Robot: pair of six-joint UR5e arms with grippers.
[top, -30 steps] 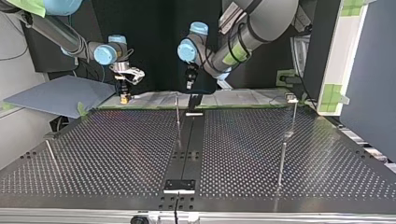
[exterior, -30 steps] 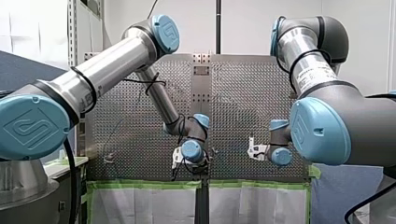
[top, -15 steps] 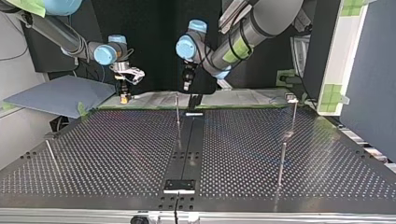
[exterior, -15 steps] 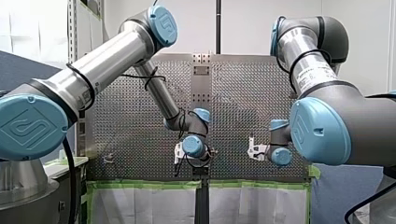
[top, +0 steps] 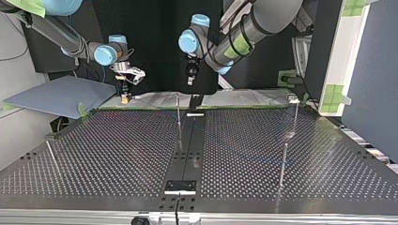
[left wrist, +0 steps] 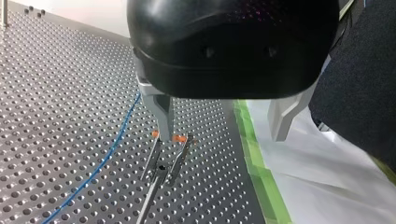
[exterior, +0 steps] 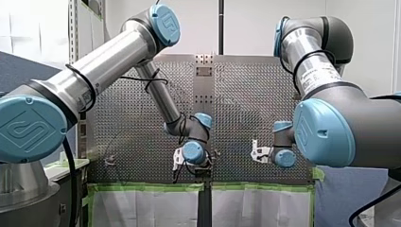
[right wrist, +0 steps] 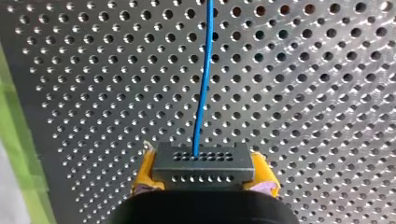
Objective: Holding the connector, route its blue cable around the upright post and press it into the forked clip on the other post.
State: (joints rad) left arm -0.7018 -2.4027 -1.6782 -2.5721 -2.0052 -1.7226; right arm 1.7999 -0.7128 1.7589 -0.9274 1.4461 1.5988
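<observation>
The right gripper (right wrist: 204,181) is clamped on the connector (right wrist: 204,164), with its yellow pads (right wrist: 141,179) bearing on the two end faces. The blue cable (right wrist: 204,79) leaves the connector's drilled face and runs ahead over the perforated table (right wrist: 303,93). The left gripper (left wrist: 222,126) is spread wide and holds nothing. One of its fingers (left wrist: 159,105) hangs directly over the forked clip (left wrist: 167,157); contact between them cannot be determined. The cable runs above the table well to one side of the clip, outside its fork.
</observation>
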